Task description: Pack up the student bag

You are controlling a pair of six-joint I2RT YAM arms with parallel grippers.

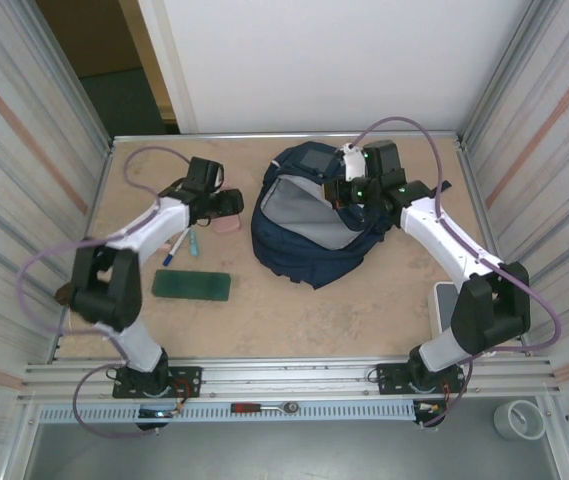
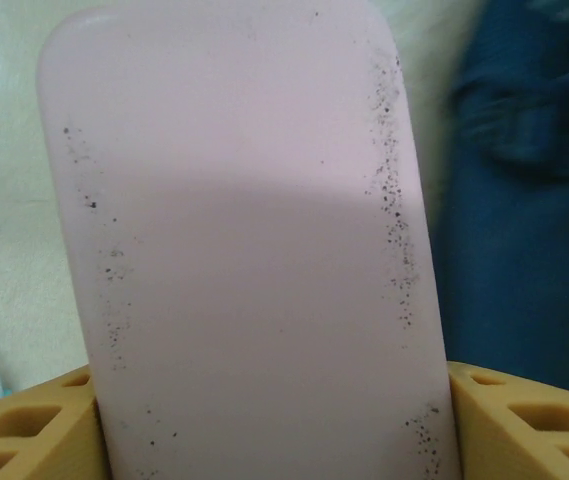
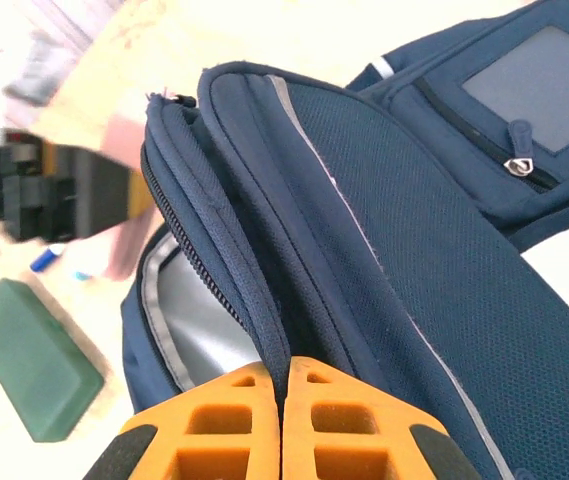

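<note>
Pink block (image 2: 244,250) (dark-speckled), green case (image 1: 192,285), pen (image 1: 176,246)

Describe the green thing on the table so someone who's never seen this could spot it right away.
Find the big navy backpack mid-table, then look left of it, toward the near edge. The green case lies flat there, just nearer than the pens. It is the only dark green slab; the pink block farther back is smaller and paler.
</note>
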